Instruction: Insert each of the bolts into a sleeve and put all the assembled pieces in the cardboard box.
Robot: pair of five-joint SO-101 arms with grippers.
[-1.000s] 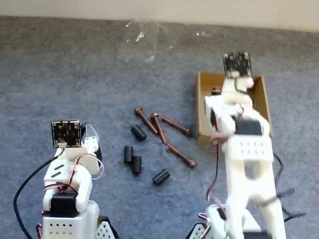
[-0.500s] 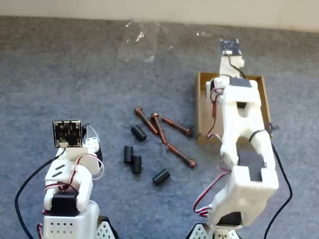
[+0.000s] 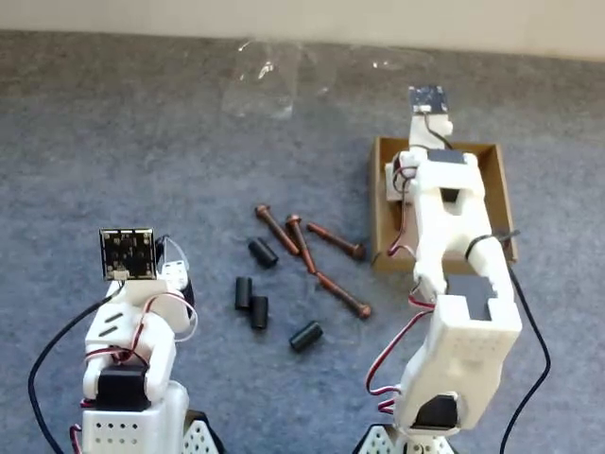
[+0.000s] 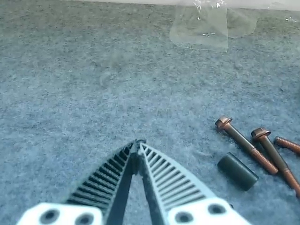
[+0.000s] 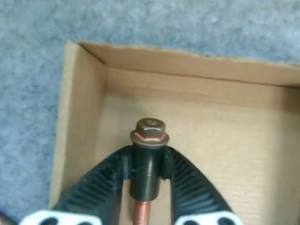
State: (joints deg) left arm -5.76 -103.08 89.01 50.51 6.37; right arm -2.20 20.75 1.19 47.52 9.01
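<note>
Right tool (image 5: 148, 157) holding an assembled piece over the open brown cardboard box (image 5: 82, 122)

So its black ribbed fingers are closed partway, clamped on a short black cylindrical sleeve (image 5: 146, 176) with a copper hex-head bolt (image 5: 149, 132) pushed through it, head out one end and thread out the other. It sits over the box floor, but I can't tell if it touches. In the high view the box is at the right of the frame with the right arm (image 3: 454, 246) stretched over it. The left tool (image 4: 137, 144) is pinched fully closed with nothing in it, low over the fuzzy grey carpet (image 4: 70, 70); the left arm is at the lower left. In the middle of the high view are four loose copper bolts (image 3: 301, 242) in a bunch, with four loose black sleeves (image 3: 258, 311) just below-left of them. A crumpled clear plastic bag (image 3: 265, 71) lies up top.
</note>
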